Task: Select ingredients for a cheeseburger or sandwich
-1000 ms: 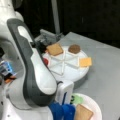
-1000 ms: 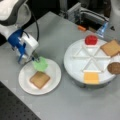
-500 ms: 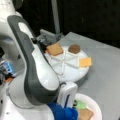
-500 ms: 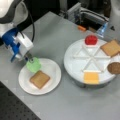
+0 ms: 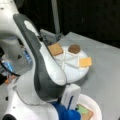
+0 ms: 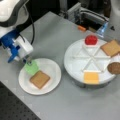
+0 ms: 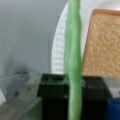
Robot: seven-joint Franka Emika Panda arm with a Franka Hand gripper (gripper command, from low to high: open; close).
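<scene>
Because the thin green toy lettuce leaf (image 7: 73, 57) runs edge-on between the two black fingers (image 7: 53, 97) in the wrist view, we judge the end effector (image 6: 28, 61) to be clenched on it, gripping the leaf by its flat faces so that it hangs upright. In a front view the lettuce sits at the plain white round plate (image 6: 53, 75), over that plate's upper-left rim, touching or just above the corner of the tan square bread slice (image 6: 39, 79) that lies flat there. That slice looks like the base of the sandwich, which would explain why we carry the lettuce to this spot.

Farther out, toward a front view's right, stands the white round divided tray (image 6: 75, 58) with the remaining ingredients set apart around its rim, outside the empty wedges: a red tomato piece (image 6: 91, 39) at the top, a second tan bread square (image 6: 111, 48), a brown round patty (image 6: 114, 67) at the right edge, and an orange cheese square (image 6: 91, 77) at the bottom. Everything rests on the grey worktop (image 6: 50, 32).
</scene>
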